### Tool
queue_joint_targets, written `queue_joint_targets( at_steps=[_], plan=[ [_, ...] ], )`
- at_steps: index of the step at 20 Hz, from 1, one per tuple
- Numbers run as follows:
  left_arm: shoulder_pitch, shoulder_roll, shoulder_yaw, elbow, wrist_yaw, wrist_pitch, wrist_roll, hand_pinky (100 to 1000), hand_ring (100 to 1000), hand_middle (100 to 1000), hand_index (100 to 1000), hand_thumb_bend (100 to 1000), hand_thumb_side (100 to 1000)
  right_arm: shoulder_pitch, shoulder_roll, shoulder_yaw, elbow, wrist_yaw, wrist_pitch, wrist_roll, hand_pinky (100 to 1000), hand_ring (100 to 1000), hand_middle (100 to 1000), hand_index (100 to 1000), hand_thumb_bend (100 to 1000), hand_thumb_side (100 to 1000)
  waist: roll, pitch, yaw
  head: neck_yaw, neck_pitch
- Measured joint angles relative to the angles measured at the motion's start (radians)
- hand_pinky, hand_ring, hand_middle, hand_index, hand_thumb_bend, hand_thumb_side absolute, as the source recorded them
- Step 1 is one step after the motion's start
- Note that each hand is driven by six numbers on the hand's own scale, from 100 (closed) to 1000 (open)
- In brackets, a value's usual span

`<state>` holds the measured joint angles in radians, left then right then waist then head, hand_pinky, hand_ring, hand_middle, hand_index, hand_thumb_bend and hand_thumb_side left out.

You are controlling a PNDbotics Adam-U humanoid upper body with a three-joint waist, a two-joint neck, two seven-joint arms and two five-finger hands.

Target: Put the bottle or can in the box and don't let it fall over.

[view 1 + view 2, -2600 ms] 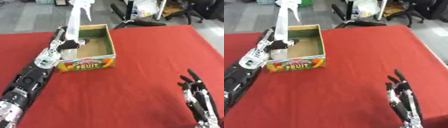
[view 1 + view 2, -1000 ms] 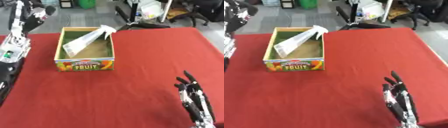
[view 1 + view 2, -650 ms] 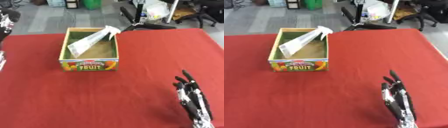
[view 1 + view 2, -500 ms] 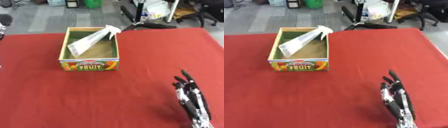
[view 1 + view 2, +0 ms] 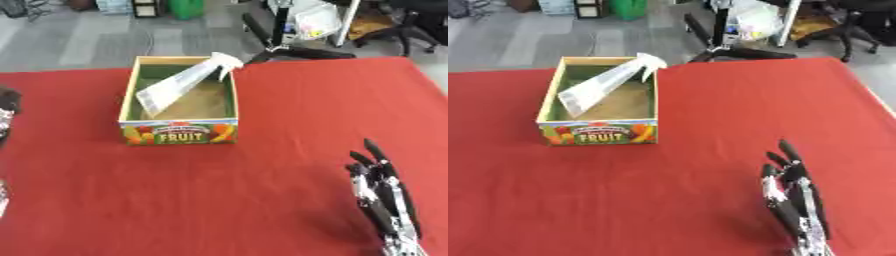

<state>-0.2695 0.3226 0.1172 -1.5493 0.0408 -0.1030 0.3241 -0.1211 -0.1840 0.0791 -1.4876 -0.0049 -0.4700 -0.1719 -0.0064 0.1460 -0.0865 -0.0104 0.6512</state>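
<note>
Scene: a red cloth-covered tabletop is filling most of the frame, with an office floor and chair legs running along the top edge.

Box: an open cardboard box with a yellow rim and a colourful "FRUIT" label on its front wall is sitting in the upper left of the frame.

Bottle: a translucent white plastic spray bottle is lying inside the box, not standing. It is leaning diagonally, its base low toward the box's left side and its spray head poking up over the far right corner of the rim.

Long axis: it is running from lower left to upper right, resting against the box wall and tilting steeply rather than standing upright.

Right hand: the black and silver right hand is resting at the lower right of the frame, fingers straight and pointing up, grasping nothing, well apart from the box.

Left hand: only a dark sliver of the left hand is showing at the left edge; the rest is out of view.

Direction for the coming move: the bottle is lying up and to the left of the right hand; the left arm looks nearer to the box, so righting the bottle would likely fall to that side.

Task standing: the bottle is in the box but is toppling against the wall, so the "don't let it fall" part appears unmet.
</note>
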Motion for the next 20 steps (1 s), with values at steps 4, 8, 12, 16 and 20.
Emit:
queue_joint_targets(
  at_steps=[4, 8, 12, 16, 20],
  plan=[
    [0.104, -0.046, 0.003, -0.080, -0.047, 0.020, -0.008, 762, 475, 677, 857, 822, 643, 0.003, 0.000, 0.003, 0.005, 0.000, 0.001, 0.002, 795, 893, 1000, 949, 100, 470, 0.000, -0.015, -0.008, 0.009, 0.015],
    [0.208, -0.066, 0.004, -0.167, -0.059, 0.021, -0.022, 758, 470, 666, 853, 819, 644, 0.009, 0.000, 0.008, 0.011, 0.000, 0.002, 0.006, 795, 892, 1000, 950, 100, 470, 0.000, -0.029, -0.013, 0.021, 0.035],
    [0.250, -0.080, 0.004, -0.220, -0.059, 0.024, -0.039, 758, 470, 665, 850, 815, 647, 0.013, 0.000, 0.008, 0.011, 0.000, 0.001, 0.008, 795, 893, 1000, 952, 100, 470, -0.002, -0.035, -0.016, 0.042, 0.068],
    [0.250, -0.088, 0.004, -0.227, -0.058, 0.027, -0.049, 758, 472, 666, 849, 813, 647, 0.017, 0.000, 0.008, 0.011, 0.000, 0.001, 0.008, 795, 892, 1000, 954, 100, 470, -0.002, -0.035, -0.016, 0.069, 0.099],
    [0.244, -0.096, 0.004, -0.225, -0.052, 0.025, -0.059, 758, 472, 667, 846, 816, 647, 0.017, 0.000, 0.008, 0.011, 0.000, 0.000, 0.007, 794, 892, 1000, 954, 100, 470, -0.003, -0.035, -0.014, 0.094, 0.112]
  ],
)
